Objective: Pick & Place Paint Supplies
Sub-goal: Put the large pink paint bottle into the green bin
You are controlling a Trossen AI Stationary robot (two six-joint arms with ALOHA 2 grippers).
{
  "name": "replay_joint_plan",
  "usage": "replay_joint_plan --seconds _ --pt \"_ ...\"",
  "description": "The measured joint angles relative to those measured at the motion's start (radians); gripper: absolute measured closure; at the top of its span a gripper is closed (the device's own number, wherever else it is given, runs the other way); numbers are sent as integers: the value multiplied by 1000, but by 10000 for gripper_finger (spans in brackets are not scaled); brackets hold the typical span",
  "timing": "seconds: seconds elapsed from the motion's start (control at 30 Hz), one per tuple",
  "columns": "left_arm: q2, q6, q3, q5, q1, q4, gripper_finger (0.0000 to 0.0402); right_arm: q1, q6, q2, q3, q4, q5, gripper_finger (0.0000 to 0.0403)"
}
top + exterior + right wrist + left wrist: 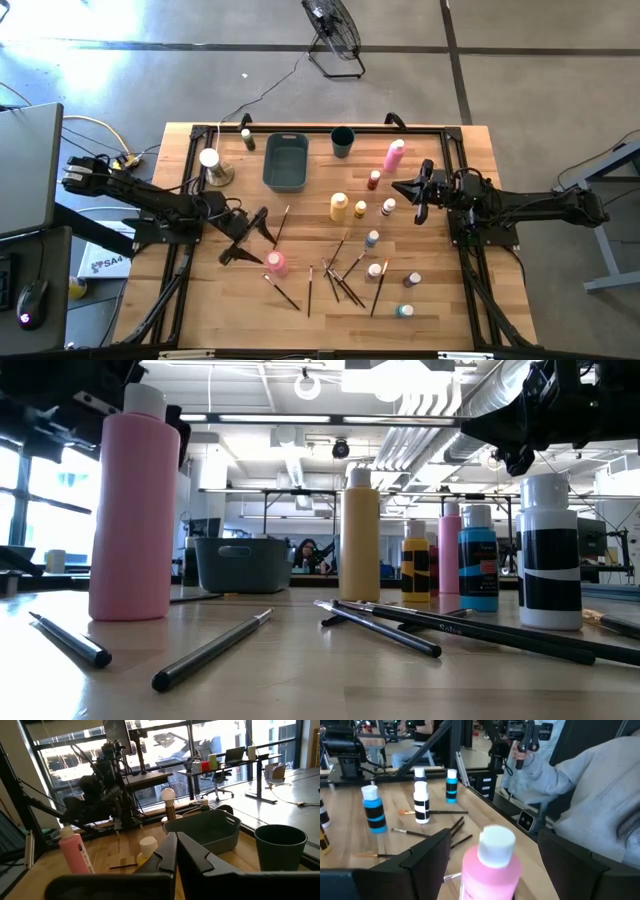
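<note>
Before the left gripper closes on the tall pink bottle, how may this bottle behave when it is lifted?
The pink bottle stands tall and narrow between the open left gripper, so an uneven touch may tip it. Its smooth round body looks slippery. It seems plastic, probably rather light.

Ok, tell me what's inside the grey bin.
The grey bin looks empty from overhead: only its bare floor shows. In the right wrist view its near wall hides the bottom.

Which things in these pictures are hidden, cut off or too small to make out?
- Gray bin: in the low view its wall hides the inside, so its contents cannot be told there.
- Pink bottle between the open left gripper fingers: the left wrist picture's edge cuts off its lower body.
- Paintbrushes: in the high view their bristle tips are too small to read.
</note>
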Motion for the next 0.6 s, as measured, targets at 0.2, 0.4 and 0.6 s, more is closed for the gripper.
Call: replay_joint_plan --seconds 0.2,0.4,0.6 --pt "0 -48 57 -12 0 -131 107 0 14 0 0 0 -20 400" --pt "0 -68 71 -12 0 -171 107 0 16 0 0 -36 -58 400" --pt "0 -74 71 0 -10 -176 107 0 15 0 -1 -76 -38 400"
